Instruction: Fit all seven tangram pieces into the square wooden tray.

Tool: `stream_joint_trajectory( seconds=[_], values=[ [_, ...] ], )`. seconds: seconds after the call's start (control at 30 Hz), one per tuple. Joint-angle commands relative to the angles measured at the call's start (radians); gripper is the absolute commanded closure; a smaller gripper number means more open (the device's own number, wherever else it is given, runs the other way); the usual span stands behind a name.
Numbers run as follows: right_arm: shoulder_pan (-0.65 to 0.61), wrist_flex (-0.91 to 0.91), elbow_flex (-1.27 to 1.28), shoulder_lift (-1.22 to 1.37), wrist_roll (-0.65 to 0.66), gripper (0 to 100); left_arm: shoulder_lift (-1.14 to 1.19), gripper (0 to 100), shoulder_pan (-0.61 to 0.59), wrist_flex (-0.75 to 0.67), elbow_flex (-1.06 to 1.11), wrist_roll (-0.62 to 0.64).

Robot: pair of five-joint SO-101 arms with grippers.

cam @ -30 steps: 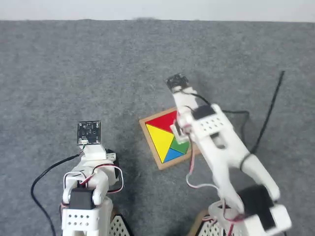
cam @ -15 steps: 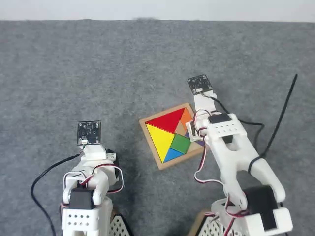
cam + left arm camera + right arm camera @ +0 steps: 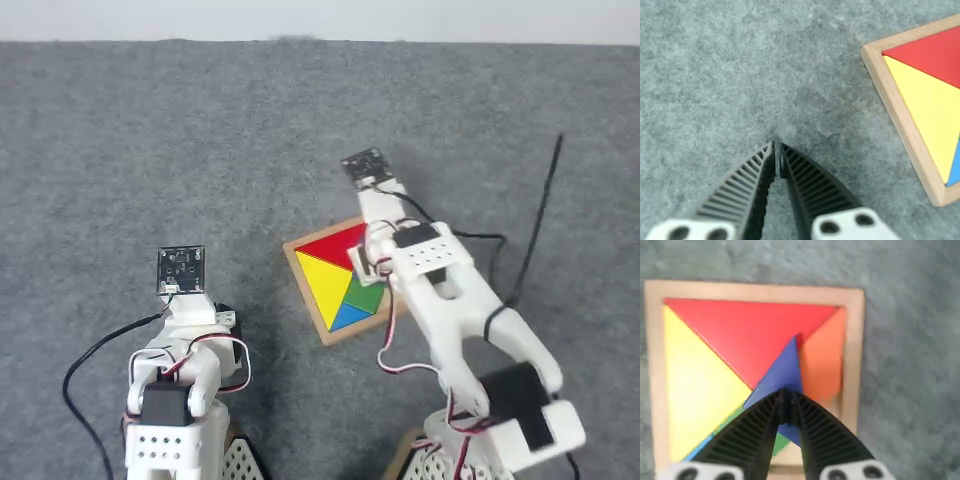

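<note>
The square wooden tray [image 3: 306, 294] lies mid-table with the red [image 3: 335, 245], yellow [image 3: 322, 280], green [image 3: 368, 298] and light blue [image 3: 350, 315] pieces in it. My right gripper [image 3: 362, 268] hangs over the tray's right half and hides that part. In the right wrist view the right gripper [image 3: 787, 390] is shut on a dark blue piece [image 3: 785, 372] that it holds tilted over the red, orange and green pieces. My left gripper [image 3: 776, 146] is shut over bare mat, left of the tray [image 3: 895, 107].
Grey mat [image 3: 200, 130] covers the whole table, with open room on every side of the tray. A black cable [image 3: 540, 210] runs along the right side. Both arm bases stand at the near edge.
My right arm swung right, off the tray, half a second ago, and has come back over the tray's right half. The left arm has not moved.
</note>
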Motion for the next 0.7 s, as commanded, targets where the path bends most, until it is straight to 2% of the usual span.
stream_joint_trajectory(
  seconds=[0.0,0.2,0.47,0.67],
  values=[
    [-0.035,-0.001,-0.049,0.035,0.048,99.1,-0.02,99,-0.006,0.002,-0.012,-0.011],
    [-0.031,0.027,-0.049,0.005,0.084,99.1,-0.02,99,-0.006,0.002,-0.012,-0.011],
    [-0.028,0.024,0.072,-0.283,0.072,99.1,-0.02,99,-0.006,0.002,-0.012,-0.011],
    [-0.008,-0.007,0.063,-0.202,0.002,99.1,-0.02,99,-0.006,0.002,-0.012,-0.011]
  ],
)
